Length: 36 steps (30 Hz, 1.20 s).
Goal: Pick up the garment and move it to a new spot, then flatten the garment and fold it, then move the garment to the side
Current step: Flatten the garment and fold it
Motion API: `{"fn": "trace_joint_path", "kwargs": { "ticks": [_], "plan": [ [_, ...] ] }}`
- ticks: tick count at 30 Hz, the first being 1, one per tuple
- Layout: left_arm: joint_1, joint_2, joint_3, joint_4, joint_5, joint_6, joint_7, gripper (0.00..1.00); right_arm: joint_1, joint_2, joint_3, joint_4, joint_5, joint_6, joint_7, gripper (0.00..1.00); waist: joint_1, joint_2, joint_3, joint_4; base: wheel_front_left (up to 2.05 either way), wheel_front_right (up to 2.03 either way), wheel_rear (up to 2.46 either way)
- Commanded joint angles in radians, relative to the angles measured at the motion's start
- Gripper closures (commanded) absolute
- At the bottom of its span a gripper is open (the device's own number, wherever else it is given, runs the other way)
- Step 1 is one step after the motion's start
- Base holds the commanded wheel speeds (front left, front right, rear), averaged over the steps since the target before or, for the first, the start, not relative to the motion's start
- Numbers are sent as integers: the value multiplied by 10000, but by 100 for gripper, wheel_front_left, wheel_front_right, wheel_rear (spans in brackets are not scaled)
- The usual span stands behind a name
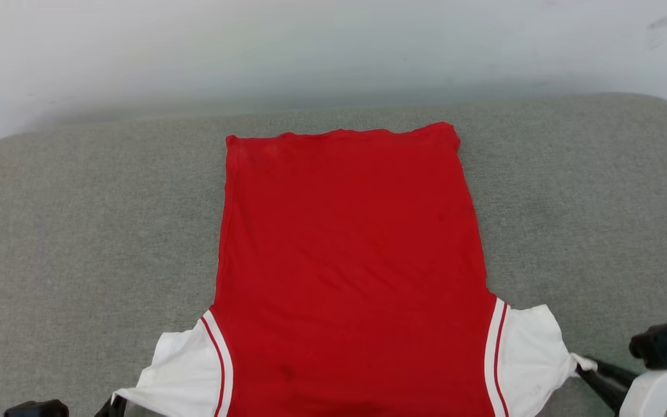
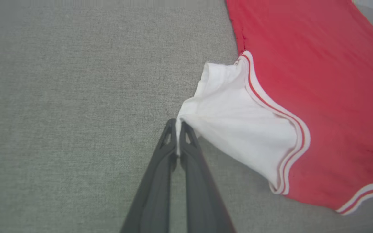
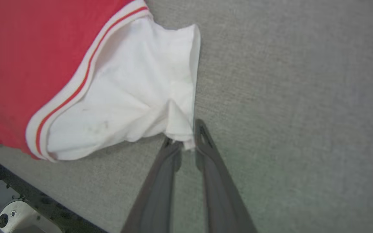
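The garment [image 1: 351, 260] lies spread flat on the grey cushion, plain red back up, hem at the far end and white sleeves at the near end. My left gripper [image 1: 114, 405] sits at the bottom left. In the left wrist view this gripper [image 2: 177, 124] is shut on the tip of the white sleeve [image 2: 235, 110], which is pulled out to a point. At the lower right, my right gripper [image 1: 582, 366] is letting go of the other sleeve [image 1: 533, 347]. The right wrist view has its fingers [image 3: 185, 134] partly open around a small corner of that sleeve [image 3: 134, 97].
The grey fabric cushion [image 1: 79, 231] stretches wide on both sides of the garment, with bare room left and right. A pale wall [image 1: 310, 46] stands behind it. The cushion's near edge and part of the robot's base [image 3: 5, 216] show at the lower left of the right wrist view.
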Motion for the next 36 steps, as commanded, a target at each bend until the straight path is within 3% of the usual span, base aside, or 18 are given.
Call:
{"fn": "trace_joint_path", "kwargs": {
  "ticks": [1,8,15,18,19,21,28,36],
  "plan": [
    [-200,-207,342,-397,465,165,-24,100,-828,-231,-1207,-355,47,-14,324,0,1,0,372,108,0,0,0],
    [-595,-353,555,-1081,1144,378,-24,100,-2594,-580,-3096,-1277,-615,-11,931,0,1,0,1257,397,0,0,0],
    [-1403,-678,618,-1697,1834,485,-24,100,-5368,-356,-4140,-2147,-985,-11,2854,0,1,0,2610,995,0,0,0],
    [-1805,-833,484,-1794,2115,435,-24,100,-6702,-209,-4002,-1944,-1009,-11,4089,0,1,0,3153,1321,0,0,0],
    [-2071,-1002,390,-1873,2276,420,-24,100,-7603,-61,-3722,-1630,-1028,-11,5008,0,1,0,3495,1561,0,0,0],
    [-2183,-1058,369,-1904,2359,410,-24,100,-7957,8,-3555,-1473,-967,-9,5504,0,1,0,3635,1665,0,0,0],
    [-2878,-1601,381,-2174,2877,267,-24,100,-10182,-103,-2234,-480,-397,-11,9502,0,1,0,4675,2404,0,0,0],
    [-3500,-2097,464,-2286,3470,-50,-24,100,-11454,418,-2347,1056,-722,-11,11962,0,1,0,5729,3002,0,0,0]
  ]
}}
